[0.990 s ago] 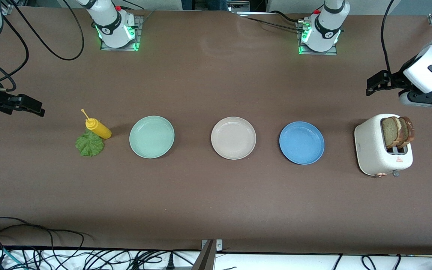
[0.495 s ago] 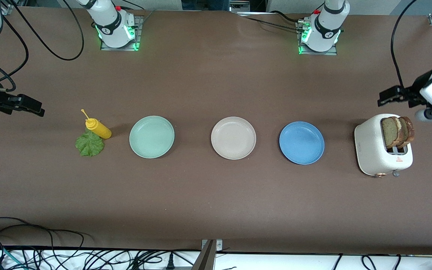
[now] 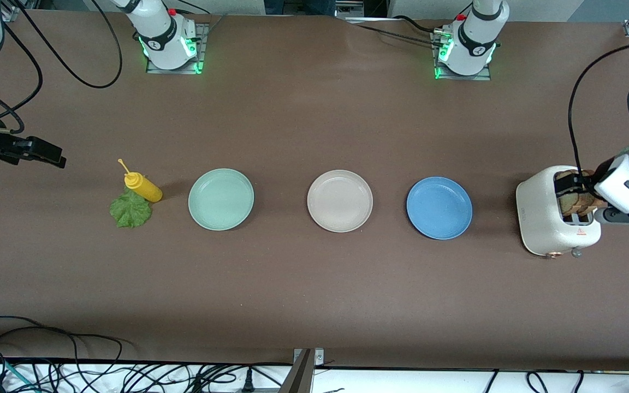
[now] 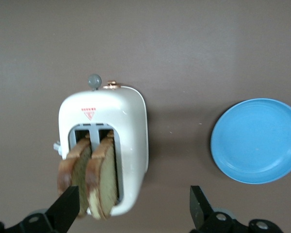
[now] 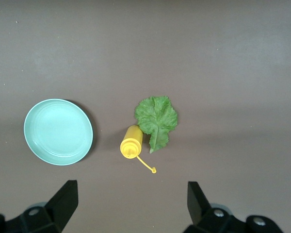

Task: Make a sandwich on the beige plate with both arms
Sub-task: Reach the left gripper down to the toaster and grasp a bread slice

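Left gripper (image 4: 131, 206), at the front view's right edge, is wide open and empty over the toaster (image 3: 544, 218) and its bread slices (image 4: 89, 177). Right gripper (image 5: 131, 204), open, empty, waits mid-left. Beige plate (image 3: 339, 200) sits centre, bare. Risk: closing on both slices together.

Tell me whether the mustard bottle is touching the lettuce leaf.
Touching. The right wrist view shows the mustard bottle lying against the lettuce leaf edge with no table between them; the front view shows them overlapping too.
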Tool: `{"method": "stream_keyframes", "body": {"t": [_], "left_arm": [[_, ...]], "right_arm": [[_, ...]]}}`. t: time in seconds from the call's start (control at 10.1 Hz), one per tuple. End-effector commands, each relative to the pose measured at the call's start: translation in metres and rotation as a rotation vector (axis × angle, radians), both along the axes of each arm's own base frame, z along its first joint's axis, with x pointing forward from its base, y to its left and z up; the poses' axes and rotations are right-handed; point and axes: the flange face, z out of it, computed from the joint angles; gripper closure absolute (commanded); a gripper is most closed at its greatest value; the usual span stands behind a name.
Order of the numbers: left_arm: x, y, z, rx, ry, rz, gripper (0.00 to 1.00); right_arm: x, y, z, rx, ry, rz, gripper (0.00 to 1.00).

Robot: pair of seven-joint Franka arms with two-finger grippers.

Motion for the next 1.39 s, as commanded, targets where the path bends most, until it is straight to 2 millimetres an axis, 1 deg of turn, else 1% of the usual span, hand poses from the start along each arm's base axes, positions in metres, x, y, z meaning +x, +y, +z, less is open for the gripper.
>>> {"method": "stream_keyframes", "body": {"t": [0.0,0.1,0.2,0.3,0.59,0.69,0.79,0.89,0.99,1.09,1.19,1.29], "left_arm": [[0.006,0.018,-0.024,-0.005,0.03,-0.037,0.0],[0.007,0.02,-0.039,-0.01,0.051,-0.035,0.0],[0.007,0.029,-0.052,-0.014,0.068,-0.021,0.0],[0.006,0.03,-0.058,-0.017,0.081,-0.023,0.0],[-0.01,0.046,-0.08,-0.024,0.136,0.004,0.0],[-0.013,0.047,-0.084,-0.027,0.146,0.006,0.0],[-0.016,0.053,-0.088,-0.029,0.158,0.019,0.0],[-0.021,0.054,-0.095,-0.032,0.179,0.022,0.0],[-0.026,0.063,-0.098,-0.035,0.196,0.037,0.13],[-0.028,0.063,-0.097,-0.039,0.218,0.041,0.55],[-0.031,0.063,-0.095,-0.04,0.252,0.055,0.87],[-0.033,0.064,-0.093,-0.041,0.26,0.058,1.0]], "right_arm": [[-0.001,-0.009,0.002,0.008,0.006,-0.026,0.0],[-0.001,-0.009,0.002,0.007,0.003,-0.025,0.0],[0.0,-0.01,0.003,0.004,0.0,-0.022,0.0],[0.0,-0.009,0.003,0.004,-0.002,-0.022,0.0],[0.002,-0.009,-0.001,0.005,0.003,-0.015,0.0],[0.005,-0.007,-0.008,0.002,0.014,-0.021,0.0],[0.008,-0.007,-0.014,0.002,0.02,-0.023,0.0],[0.011,-0.008,-0.022,0.0,0.032,-0.023,0.0],[0.016,-0.01,-0.032,0.001,0.036,-0.023,0.0],[0.02,-0.009,-0.04,-0.003,0.043,-0.028,0.0],[0.027,-0.01,-0.048,-0.006,0.024,-0.029,0.0],[0.038,-0.012,-0.066,-0.016,0.018,-0.029,0.0]]}}
